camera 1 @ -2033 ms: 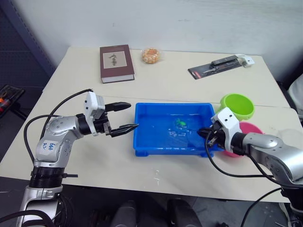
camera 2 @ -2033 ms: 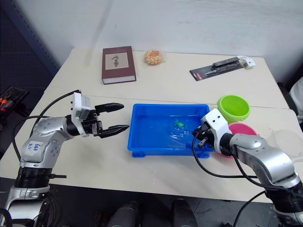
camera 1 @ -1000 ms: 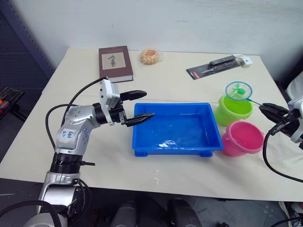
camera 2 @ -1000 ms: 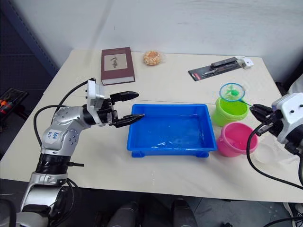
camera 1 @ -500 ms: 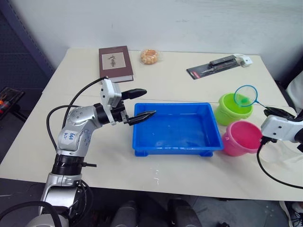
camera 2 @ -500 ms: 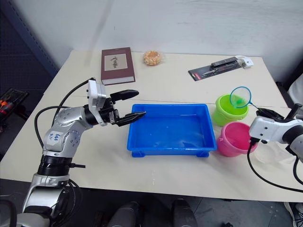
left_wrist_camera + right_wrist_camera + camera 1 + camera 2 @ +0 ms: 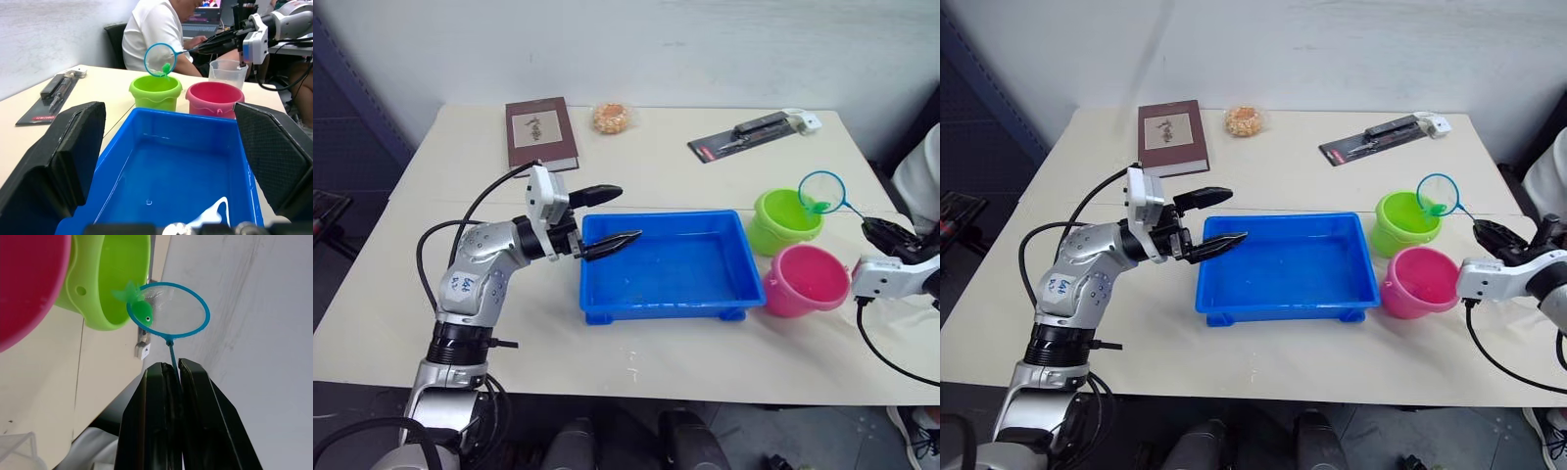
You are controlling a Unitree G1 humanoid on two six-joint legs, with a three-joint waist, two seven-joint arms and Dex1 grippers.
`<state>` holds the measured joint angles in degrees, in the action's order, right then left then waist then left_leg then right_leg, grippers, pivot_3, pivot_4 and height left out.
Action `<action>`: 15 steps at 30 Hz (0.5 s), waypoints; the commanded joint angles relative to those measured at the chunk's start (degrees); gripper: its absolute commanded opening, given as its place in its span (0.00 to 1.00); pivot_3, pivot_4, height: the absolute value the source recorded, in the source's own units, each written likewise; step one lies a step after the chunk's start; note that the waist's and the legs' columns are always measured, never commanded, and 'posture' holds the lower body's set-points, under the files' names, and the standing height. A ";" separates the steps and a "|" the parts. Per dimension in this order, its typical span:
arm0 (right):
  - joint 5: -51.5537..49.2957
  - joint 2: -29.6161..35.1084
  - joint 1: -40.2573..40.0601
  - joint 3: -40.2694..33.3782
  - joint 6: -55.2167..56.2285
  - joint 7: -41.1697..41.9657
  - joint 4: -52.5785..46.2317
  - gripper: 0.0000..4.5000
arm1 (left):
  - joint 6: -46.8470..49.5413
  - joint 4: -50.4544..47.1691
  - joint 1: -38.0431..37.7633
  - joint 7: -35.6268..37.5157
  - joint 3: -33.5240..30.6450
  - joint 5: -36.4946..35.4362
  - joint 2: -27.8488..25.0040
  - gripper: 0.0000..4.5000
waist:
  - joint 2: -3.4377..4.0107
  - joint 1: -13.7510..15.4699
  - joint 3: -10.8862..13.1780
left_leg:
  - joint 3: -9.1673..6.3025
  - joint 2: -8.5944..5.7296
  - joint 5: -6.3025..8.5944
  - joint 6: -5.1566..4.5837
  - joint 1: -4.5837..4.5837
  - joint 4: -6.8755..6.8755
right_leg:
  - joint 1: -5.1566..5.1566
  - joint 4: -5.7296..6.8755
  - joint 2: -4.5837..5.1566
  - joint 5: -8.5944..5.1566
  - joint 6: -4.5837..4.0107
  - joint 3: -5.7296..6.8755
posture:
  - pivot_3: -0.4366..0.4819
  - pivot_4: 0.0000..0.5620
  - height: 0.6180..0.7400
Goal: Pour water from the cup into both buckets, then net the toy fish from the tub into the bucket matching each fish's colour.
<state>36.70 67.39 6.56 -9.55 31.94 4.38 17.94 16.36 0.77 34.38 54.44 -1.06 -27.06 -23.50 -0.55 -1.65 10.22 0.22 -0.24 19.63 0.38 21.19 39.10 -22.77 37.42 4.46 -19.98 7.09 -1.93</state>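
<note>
The blue tub point(image 7: 656, 311) holds water in the middle of the table. Right of it stand the lime green bucket point(image 7: 783, 223) and the pink bucket point(image 7: 806, 281). My right gripper point(image 7: 170, 377) is shut on the thin handle of the net point(image 7: 822, 192), whose blue hoop hangs tilted over the green bucket's right rim. A green toy fish point(image 7: 142, 311) clings at the hoop's edge, just above the bucket. My left gripper point(image 7: 629, 214) is open and empty at the tub's far left corner. The clear cup point(image 7: 227, 73) stands beyond the pink bucket.
At the table's far side lie a brown book point(image 7: 540, 132), a wrapped snack point(image 7: 609, 117) and a packaged tool point(image 7: 749, 132). A seated person point(image 7: 156, 29) is off the table's right end, close behind the buckets and my right arm.
My right gripper lifted the net with the green fish out of the tub and carried it over the green bucket. My left gripper moved up to the tub's left corner. The camera shifted slightly.
</note>
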 commanded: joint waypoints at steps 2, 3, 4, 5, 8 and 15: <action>1.65 1.65 3.64 2.26 2.78 -2.78 2.62 0.00 | -0.83 -0.95 -0.05 0.04 -0.29 -0.44 0.39 0.99 | 0.00 -0.04 0.00 | 0.01 0.00 0.00 0.00 0.00 0.00 | 0.00 0.00 0.00 0.00 0.00 -0.01 | 0.48 0.27 1.00; 1.58 1.96 4.38 2.18 2.66 -3.40 3.64 0.00 | -0.86 -0.96 -0.06 0.06 -0.28 -0.41 0.45 0.99 | 0.00 -0.04 0.00 | 0.01 0.00 0.00 0.00 0.00 0.00 | 0.00 0.01 0.00 0.00 0.00 0.00 | 0.48 0.27 1.00; 1.68 2.29 4.99 2.23 2.59 -4.00 4.62 0.00 | -0.86 -1.00 -0.06 0.04 -0.29 -0.40 0.51 0.99 | 0.00 -0.03 0.00 | 0.01 0.00 0.00 0.00 0.00 0.01 | 0.00 0.01 0.01 0.00 0.00 0.00 | 0.48 0.27 1.00; 1.79 2.53 5.45 2.36 2.61 -4.44 5.36 0.00 | -0.86 -1.04 -0.07 0.03 -0.30 -0.40 0.55 0.99 | 0.00 -0.02 0.00 | 0.02 0.00 0.00 0.00 0.00 0.01 | 0.00 0.01 0.01 0.00 0.00 -0.01 | 0.48 0.27 1.00; 1.94 3.25 6.11 3.76 6.23 -5.25 5.11 0.00 | -1.33 -0.72 -0.10 0.15 -0.26 -0.23 0.77 0.99 | 0.00 -0.02 0.00 | 0.01 0.00 0.00 0.00 0.00 0.01 | 0.00 0.01 0.02 0.00 0.00 -0.01 | 0.48 0.27 1.00; 2.57 3.39 6.63 4.16 5.23 -6.98 5.49 0.00 | -1.11 -1.86 -0.85 -0.95 -0.13 -0.49 1.74 0.99 | 0.00 -0.01 0.00 | 0.01 0.01 0.00 0.00 0.01 0.01 | 0.00 0.03 0.01 0.00 0.00 -0.01 | 0.48 0.27 1.00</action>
<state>39.31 69.46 12.57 -3.85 37.92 -1.27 23.15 16.09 0.84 33.90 53.78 -1.05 -27.04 -22.16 -0.54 -1.66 10.22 0.24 -0.25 19.62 0.38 21.20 39.11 -22.77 37.45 4.48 -19.98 7.09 -1.95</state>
